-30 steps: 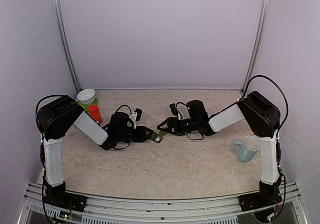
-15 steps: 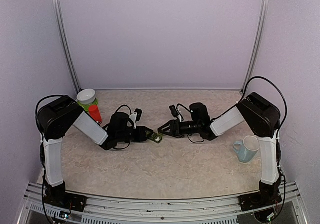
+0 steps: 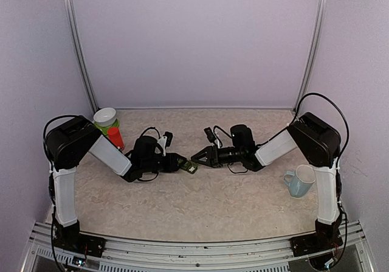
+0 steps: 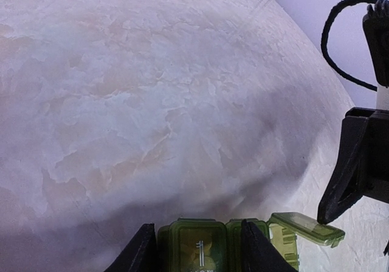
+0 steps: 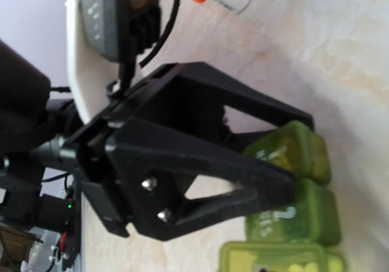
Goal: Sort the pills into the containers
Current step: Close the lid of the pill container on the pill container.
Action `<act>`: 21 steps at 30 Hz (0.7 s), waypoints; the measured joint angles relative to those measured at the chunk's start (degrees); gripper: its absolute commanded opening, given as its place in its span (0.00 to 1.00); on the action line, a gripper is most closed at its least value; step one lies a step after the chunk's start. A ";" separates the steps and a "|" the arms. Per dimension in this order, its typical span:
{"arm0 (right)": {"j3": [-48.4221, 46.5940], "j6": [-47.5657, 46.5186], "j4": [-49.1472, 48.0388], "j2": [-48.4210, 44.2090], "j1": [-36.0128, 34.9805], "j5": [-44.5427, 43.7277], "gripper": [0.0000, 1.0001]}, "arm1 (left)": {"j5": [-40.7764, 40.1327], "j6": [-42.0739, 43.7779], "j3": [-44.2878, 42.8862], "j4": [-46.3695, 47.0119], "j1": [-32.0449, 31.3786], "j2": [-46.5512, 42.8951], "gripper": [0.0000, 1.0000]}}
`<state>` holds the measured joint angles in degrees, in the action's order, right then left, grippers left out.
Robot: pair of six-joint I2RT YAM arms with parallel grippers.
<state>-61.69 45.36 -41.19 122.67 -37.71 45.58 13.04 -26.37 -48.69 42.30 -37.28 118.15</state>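
Jaws, left gripper (image 4: 194, 235): clenched across one end compartment of the containers (image 5: 290, 214).
Jaws, right gripper (image 3: 197, 157): narrower than a second ago; whether they grasp anything, cannot tell.
Meaning: probably working at the raised lid (image 4: 307, 228) — sorting under way.
Containers: dark green strip, three cells, pale marks — mid-tabletop (image 4: 121, 101), between both arms.

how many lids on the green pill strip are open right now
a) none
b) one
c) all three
b, only the end lid of the containers is flipped open, in the left wrist view; the other two lie shut.
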 measured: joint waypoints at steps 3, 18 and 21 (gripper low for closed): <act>-0.28 0.28 -0.07 0.02 -0.59 0.33 0.37 | 0.00 0.00 -0.15 -0.24 0.00 0.00 0.44; -3.02 -0.15 3.93 3.26 -3.19 0.70 0.28 | -0.04 0.00 -0.24 -0.42 0.00 0.00 0.44; -3.54 -0.68 4.90 3.85 -3.43 0.72 0.27 | -0.07 0.00 -0.28 -0.52 0.00 0.00 0.44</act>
<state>-65.23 44.69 -36.29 126.52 -41.15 46.30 12.97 -26.37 -48.97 41.78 -37.28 118.15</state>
